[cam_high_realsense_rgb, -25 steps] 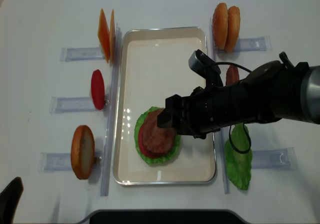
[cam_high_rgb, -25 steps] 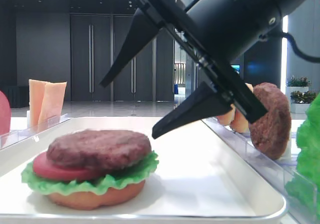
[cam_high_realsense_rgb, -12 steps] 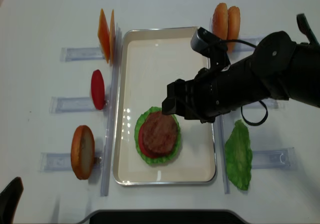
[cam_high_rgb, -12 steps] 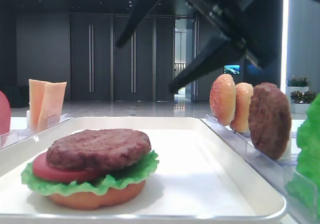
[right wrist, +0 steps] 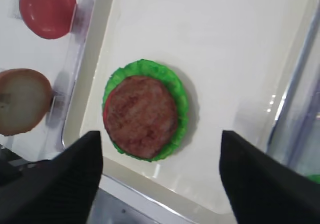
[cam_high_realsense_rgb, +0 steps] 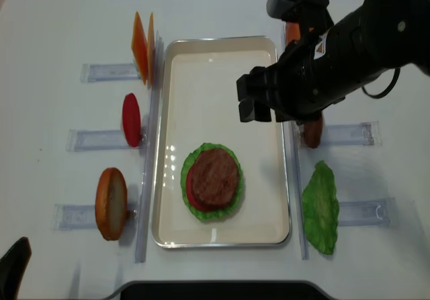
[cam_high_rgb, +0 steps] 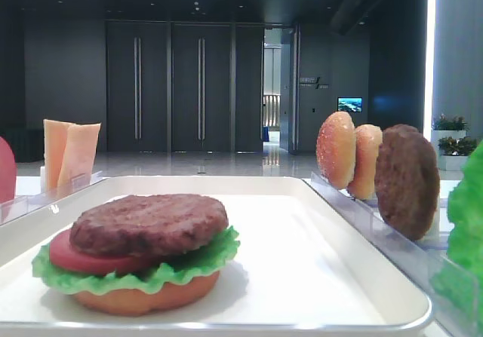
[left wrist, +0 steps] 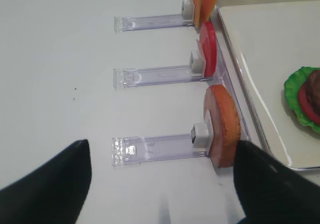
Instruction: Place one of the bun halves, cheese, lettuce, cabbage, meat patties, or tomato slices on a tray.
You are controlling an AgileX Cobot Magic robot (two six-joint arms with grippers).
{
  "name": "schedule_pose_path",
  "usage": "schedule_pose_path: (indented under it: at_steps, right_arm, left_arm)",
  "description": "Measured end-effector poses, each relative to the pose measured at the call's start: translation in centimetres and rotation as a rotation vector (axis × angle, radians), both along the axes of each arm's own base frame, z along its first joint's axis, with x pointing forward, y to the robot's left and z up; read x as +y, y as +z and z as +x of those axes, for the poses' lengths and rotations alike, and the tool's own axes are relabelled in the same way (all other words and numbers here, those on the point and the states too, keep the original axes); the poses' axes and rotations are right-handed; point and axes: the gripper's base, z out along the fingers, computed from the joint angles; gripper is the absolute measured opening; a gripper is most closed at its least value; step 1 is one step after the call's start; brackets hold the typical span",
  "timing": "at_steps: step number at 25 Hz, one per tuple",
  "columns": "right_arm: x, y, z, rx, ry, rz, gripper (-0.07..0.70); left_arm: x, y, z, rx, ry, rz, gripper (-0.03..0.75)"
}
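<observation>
Lifted and drawn back from the stacked meat patty [cam_high_realsense_rgb: 216, 177] on the tray [cam_high_realsense_rgb: 222, 48], the right gripper [cam_high_realsense_rgb: 255, 102] is seen spread, empty; it would withdraw to the right next.

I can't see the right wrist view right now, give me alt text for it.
A rough dark-brown meat patty tops a frilly green lettuce leaf on the white tray. The open right pincer hangs above, empty; a red tomato slice stands outside.

Black arm [cam_high_realsense_rgb: 349, 45], black cable, tapered black fingers [right wrist: 260, 184]
</observation>
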Motion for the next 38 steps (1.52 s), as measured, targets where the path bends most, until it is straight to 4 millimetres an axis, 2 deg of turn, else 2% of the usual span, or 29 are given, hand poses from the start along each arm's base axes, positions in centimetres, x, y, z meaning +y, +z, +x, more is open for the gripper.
schedule_pose_path:
  at_steps: [4, 8, 11, 21, 31, 34, 38]
  right_arm:
    - [-1.2, 2.2, -0.2, -0.033, 0.043, -0.131, 0.473]
    - [-2.4, 2.9, -0.2, -0.019, 0.054, -0.233, 0.473]
    - [-4.0, 2.9, 0.4, 0.021, 0.016, -0.268, 0.473]
    - [-13.2, 2.8, 3.9, 0.074, -0.198, -0.322, 0.473]
    - [-20.6, 2.7, 4.7, 0.069, -0.320, -0.367, 0.473]
    - [-21.6, 2.7, 4.6, 0.075, -0.349, -0.372, 0.473]
    - [-21.6, 2.8, 4.6, 0.072, -0.343, -0.372, 0.473]
  left_arm:
    - [0.0, 0.0, 0.0, 0.000, 0.000, 0.000, 0.692]
    - [0.0, 0.0, 0.0, 0.000, 0.000, 0.000, 0.692]
    - [0.0, 0.0, 0.0, 0.000, 0.000, 0.000, 0.692]
    - [0.0, 0.0, 0.0, 0.000, 0.000, 0.000, 0.692]
    - [0.0, 0.0, 0.0, 0.000, 0.000, 0.000, 0.692]
    - [0.0, 0.0, 0.0, 0.000, 0.000, 0.000, 0.692]
    - [0.0, 0.0, 0.0, 0.000, 0.000, 0.000, 0.692]
